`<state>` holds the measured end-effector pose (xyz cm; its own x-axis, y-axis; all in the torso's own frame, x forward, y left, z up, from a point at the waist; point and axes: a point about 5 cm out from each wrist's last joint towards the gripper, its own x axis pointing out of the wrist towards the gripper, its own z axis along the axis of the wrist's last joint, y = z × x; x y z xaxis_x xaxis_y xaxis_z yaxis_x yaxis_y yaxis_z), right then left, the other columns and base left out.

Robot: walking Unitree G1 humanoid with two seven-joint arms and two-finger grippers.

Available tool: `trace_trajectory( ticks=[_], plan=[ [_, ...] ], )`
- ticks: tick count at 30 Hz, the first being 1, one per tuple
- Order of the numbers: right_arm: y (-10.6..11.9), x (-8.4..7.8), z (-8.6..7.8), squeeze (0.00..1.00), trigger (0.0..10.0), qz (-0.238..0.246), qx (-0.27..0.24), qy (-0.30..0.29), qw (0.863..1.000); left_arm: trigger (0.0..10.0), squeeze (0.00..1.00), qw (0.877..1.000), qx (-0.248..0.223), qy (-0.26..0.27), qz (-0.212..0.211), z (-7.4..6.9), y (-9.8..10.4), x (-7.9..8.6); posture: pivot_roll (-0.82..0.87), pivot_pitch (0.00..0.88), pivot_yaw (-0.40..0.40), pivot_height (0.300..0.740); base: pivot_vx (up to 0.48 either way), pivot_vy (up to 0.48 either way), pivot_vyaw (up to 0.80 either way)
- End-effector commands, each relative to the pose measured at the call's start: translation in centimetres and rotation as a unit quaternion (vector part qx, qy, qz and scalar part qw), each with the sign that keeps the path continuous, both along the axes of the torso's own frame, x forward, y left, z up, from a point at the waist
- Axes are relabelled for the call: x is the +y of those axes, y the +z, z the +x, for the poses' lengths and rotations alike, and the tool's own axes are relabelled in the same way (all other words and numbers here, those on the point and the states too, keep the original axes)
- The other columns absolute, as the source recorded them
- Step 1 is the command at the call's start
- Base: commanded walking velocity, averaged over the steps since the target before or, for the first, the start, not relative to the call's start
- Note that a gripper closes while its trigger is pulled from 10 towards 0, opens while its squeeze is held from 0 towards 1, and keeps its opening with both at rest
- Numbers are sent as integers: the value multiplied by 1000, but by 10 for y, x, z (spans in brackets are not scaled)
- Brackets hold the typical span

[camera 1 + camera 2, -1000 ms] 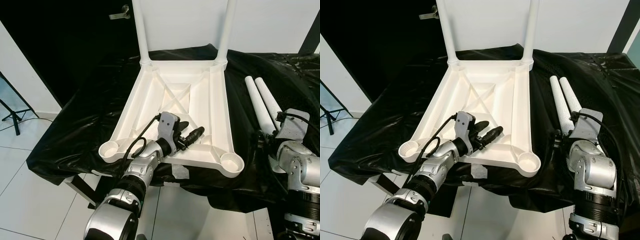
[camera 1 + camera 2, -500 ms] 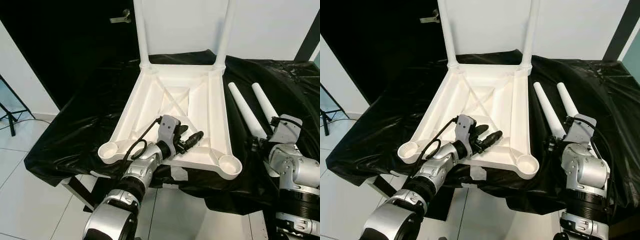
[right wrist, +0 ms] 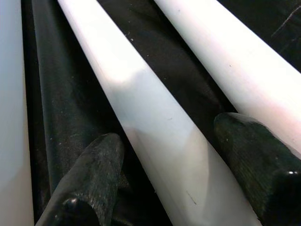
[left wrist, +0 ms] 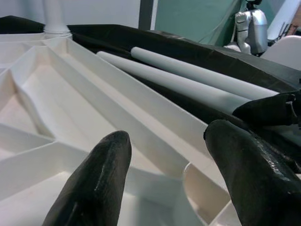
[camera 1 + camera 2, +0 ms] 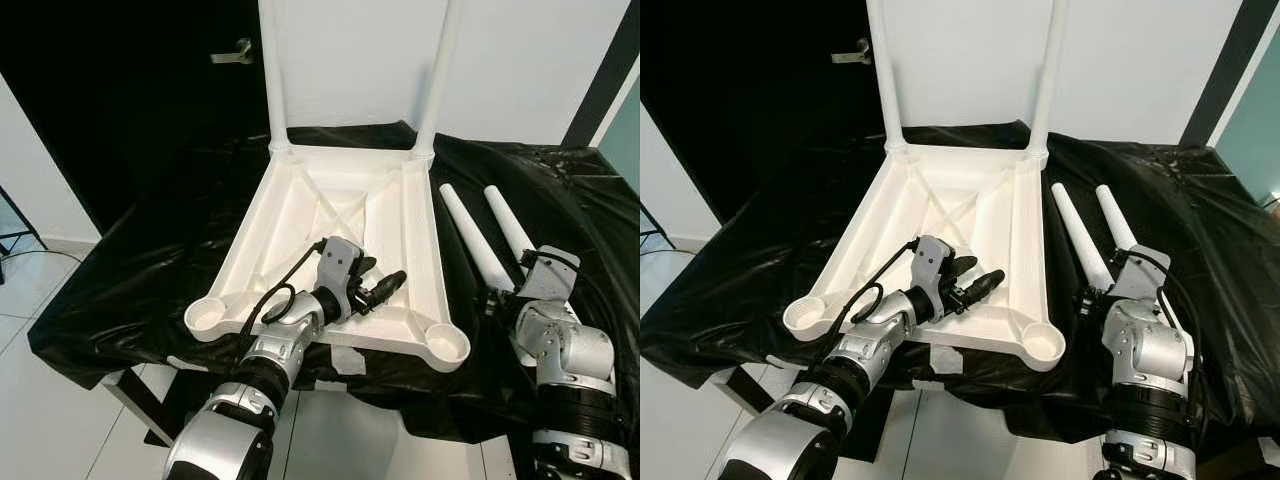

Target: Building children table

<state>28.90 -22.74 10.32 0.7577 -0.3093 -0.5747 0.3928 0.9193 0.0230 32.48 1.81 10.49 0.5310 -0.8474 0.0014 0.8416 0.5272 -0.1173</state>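
Note:
The white table top [image 5: 330, 210] lies upside down on a black-covered bench. Two white legs [image 5: 272, 80] [image 5: 440, 80] stand upright in its far corners. The near corner sockets [image 5: 206, 316] [image 5: 448, 345] are empty. Two loose white legs [image 5: 475, 240] [image 5: 508, 222] lie side by side to the right of the top. My left gripper [image 5: 378, 280] hovers open over the near ribs of the top, holding nothing. My right gripper [image 3: 169, 136] is open at the near ends of the loose legs, its fingers either side of one leg [image 3: 141, 94].
Black plastic sheeting [image 5: 150, 250] covers the bench and hangs over its front edge. A dark door with a handle [image 5: 232, 55] is at the back left, and a white wall stands behind. Another robot [image 4: 251, 28] stands far off in the left wrist view.
The whole picture has shifted, so the camera moved. The left gripper stays over the table top; the right gripper has turned and come lower, and the far ends of the loose legs have spread apart.

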Motion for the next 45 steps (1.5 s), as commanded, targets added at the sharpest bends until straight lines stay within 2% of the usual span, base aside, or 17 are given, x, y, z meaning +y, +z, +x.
trace_trajectory(
  ticks=[1, 3, 4, 5, 6, 13, 19, 20, 21, 22, 23, 25, 26, 39, 40, 45],
  plan=[
    [-57, 14, -25, 0, 10000, 54, 128, 6, 990, 10000, 0, 1000, 0, 17, 12, 0, -3, -2, -167, 0, 68, 740, 0, 0, 0],
    [-57, 14, -25, 0, 10000, 54, 128, 6, 990, 10000, 0, 1000, 0, 17, 12, 0, -3, -2, -167, 0, 68, 740, 0, 0, 0],
    [-55, 15, -23, 0, 7059, 57, 121, 1, 991, 10000, 0, 1000, -1, 16, 13, 0, -2, -2, -166, 0, 68, 740, 0, 0, 0],
    [-55, 15, -23, 0, 7059, 57, 121, 1, 991, 10000, 0, 1000, -1, 16, 13, 0, -2, -2, -166, 0, 68, 740, 0, 0, 0],
    [-54, 14, -22, 0, 0, 57, 115, -7, 992, 10000, 0, 1000, -4, 15, 15, 0, -2, -2, -166, 0, 68, 740, 0, 0, 0],
    [-53, 10, -24, 0, 0, 59, 105, -28, 992, 10000, 0, 1000, -6, 11, 17, -1, -3, -3, -169, 0, 70, 740, 0, 0, 0],
    [-40, 20, -17, 0, 0, 59, 60, -16, 996, 10000, 0, 1000, -6, 7, 18, -2, -3, -5, -175, 0, 72, 740, 0, 0, 0],
    [-38, 21, -15, 0, 3294, 59, 56, -14, 997, 10000, 0, 1000, -6, 6, 18, -2, -3, -6, -179, 0, 74, 740, 0, 0, 0],
    [-38, 21, -15, 0, 3294, 59, 56, -14, 997, 10000, 0, 1000, -6, 6, 18, -2, -3, -6, -179, 0, 74, 740, 0, 0, 0],
    [-35, 21, -14, 0, 10000, 57, 50, -13, 997, 10000, 0, 1000, -7, 5, 19, -2, -3, -6, -179, 0, 74, 740, 0, 0, 0],
    [-33, 21, -13, 561, 10000, 55, 47, -12, 997, 10000, 0, 1000, -8, 4, 21, -2, -3, -7, -179, 0, 73, 740, 0, 0, 0],
    [-32, 21, -12, 561, 10000, 53, 46, -11, 997, 10000, 0, 1000, -9, 3, 22, -2, -3, -7, -179, 0, 73, 740, 0, 0, 0],
    [-31, 20, -12, 1000, 10000, 51, 45, -12, 998, 10000, 0, 1000, -10, 3, 24, -2, -3, -7, -179, 0, 73, 740, 0, 0, 0],
    [-37, 17, -14, 1000, 10000, 49, 69, -7, 996, 10000, 0, 999, -13, 6, 35, -1, -4, -6, -175, 0, 67, 740, 0, 0, 0],
    [-38, 18, -15, 0, 10000, 51, 75, -2, 996, 10000, 0, 999, -14, 6, 39, -1, -5, -6, -173, 0, 67, 740, 0, 0, 0],
    [-39, 21, -18, 0, 10000, 74, 80, -6, 994, 10000, 0, 998, -14, 9, 53, -1, -7, -5, -170, 0, 68, 740, 0, 0, 0]
  ],
)
